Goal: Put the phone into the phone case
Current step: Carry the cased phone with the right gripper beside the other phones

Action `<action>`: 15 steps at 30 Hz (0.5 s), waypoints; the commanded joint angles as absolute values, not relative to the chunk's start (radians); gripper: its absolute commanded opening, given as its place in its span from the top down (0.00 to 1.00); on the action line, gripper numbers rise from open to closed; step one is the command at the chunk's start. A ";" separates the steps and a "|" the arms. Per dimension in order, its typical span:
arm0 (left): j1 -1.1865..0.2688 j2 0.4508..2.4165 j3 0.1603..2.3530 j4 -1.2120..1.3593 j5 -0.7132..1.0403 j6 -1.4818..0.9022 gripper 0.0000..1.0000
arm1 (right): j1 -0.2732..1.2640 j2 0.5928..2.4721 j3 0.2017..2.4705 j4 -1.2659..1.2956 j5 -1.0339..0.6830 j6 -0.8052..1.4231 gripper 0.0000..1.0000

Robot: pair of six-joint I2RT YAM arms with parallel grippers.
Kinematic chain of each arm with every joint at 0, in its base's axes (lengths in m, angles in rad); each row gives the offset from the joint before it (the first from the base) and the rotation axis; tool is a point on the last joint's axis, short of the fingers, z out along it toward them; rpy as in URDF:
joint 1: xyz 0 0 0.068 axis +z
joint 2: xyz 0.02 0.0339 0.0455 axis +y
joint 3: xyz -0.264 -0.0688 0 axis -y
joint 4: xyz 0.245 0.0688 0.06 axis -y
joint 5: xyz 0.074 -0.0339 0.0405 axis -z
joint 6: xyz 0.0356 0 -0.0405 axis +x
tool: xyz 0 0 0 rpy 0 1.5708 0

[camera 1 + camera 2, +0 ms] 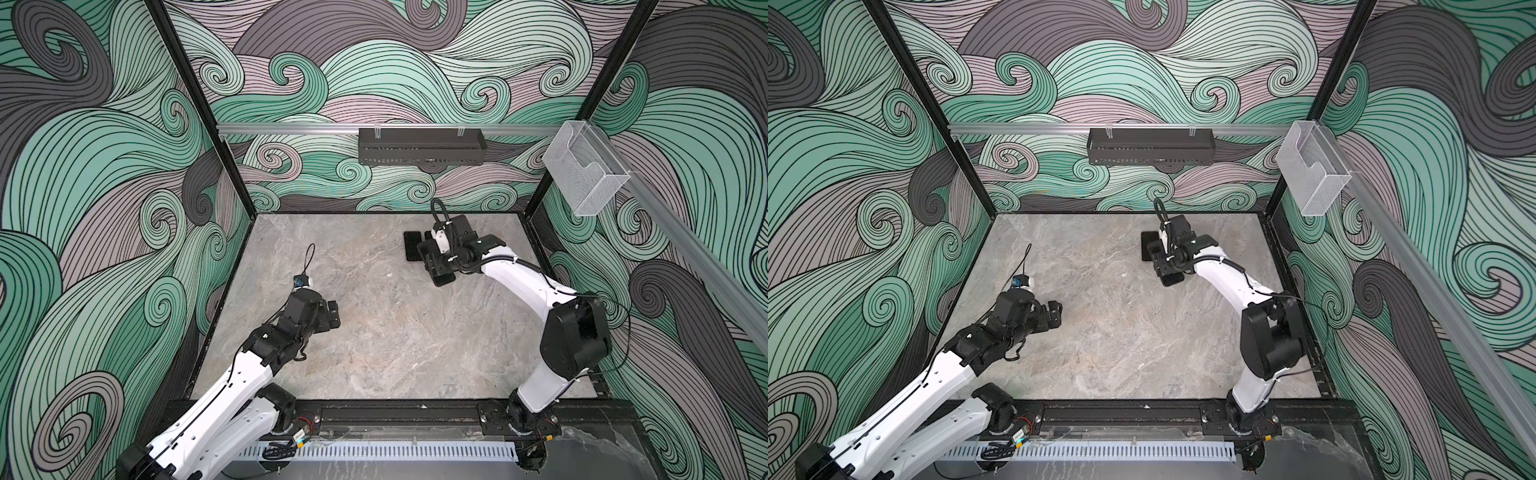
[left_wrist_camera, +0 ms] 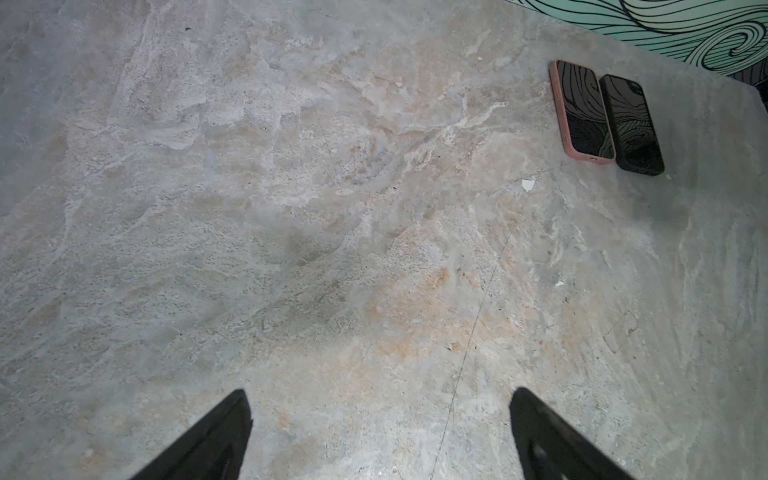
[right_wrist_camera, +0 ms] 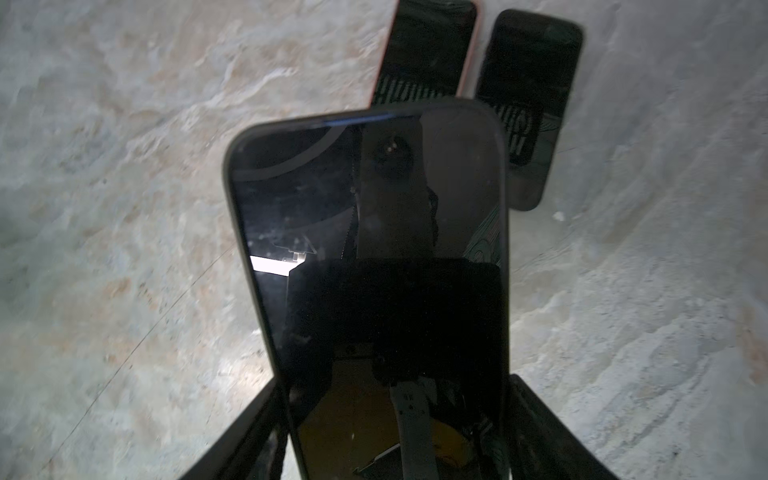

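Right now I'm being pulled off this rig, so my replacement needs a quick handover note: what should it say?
The left gripper is open and empty, above the table.
The right gripper is shut on a dark-rimmed phone, held above the table.
A pink-cased phone and a black phone lie flat, side by side, beside the right gripper.
Done: one phone is picked up.
Left: casing it. No empty case shows, and I cannot tell whether the held phone's rim is already a case; check first.
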State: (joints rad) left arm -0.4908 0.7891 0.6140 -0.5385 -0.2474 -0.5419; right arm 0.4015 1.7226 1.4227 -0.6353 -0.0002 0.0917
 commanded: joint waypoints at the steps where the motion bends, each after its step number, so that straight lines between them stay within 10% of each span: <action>1: -0.482 0.790 0.662 -0.522 -0.222 -0.493 0.01 | 0.358 1.782 1.487 -0.639 0.060 0.121 0.76; 15: -0.477 0.780 0.702 -0.575 -0.207 -0.448 0.02 | 0.218 2.049 1.750 -0.673 0.104 0.122 0.75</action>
State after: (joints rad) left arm -0.4854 0.7876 0.6601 -0.5449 -0.2153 -0.4740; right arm 0.2337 2.0304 1.6939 -0.6708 0.0803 0.1127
